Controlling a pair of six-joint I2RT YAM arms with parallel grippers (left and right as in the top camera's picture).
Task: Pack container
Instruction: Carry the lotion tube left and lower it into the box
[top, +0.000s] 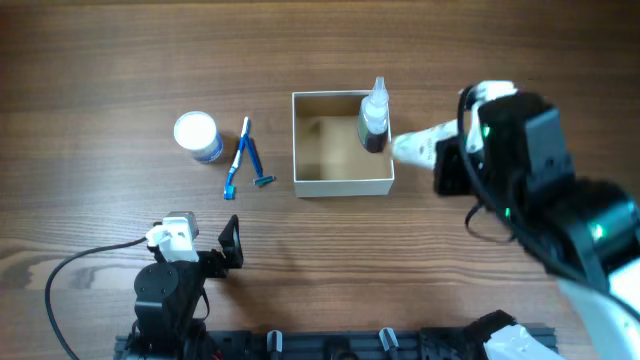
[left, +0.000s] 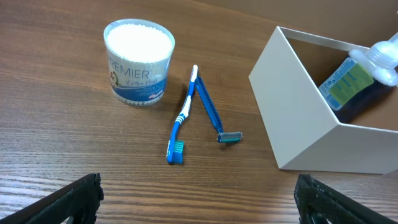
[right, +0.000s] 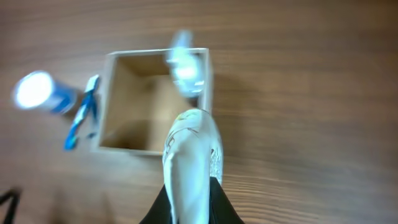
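sitting on wood-grain table (top: 100, 60), container (top: 343, 186) w/ bottle (top: 374, 118), r gripper (right: 191, 193) holding tube (right: 189, 143)

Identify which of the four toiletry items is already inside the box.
The bottle of dark liquid, in the container's far right corner. The cotton-swab jar, toothbrush and razor are all outside it on the table.

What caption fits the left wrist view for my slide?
Swab jar, toothbrush and razor lie beside the container, which holds a bottle.
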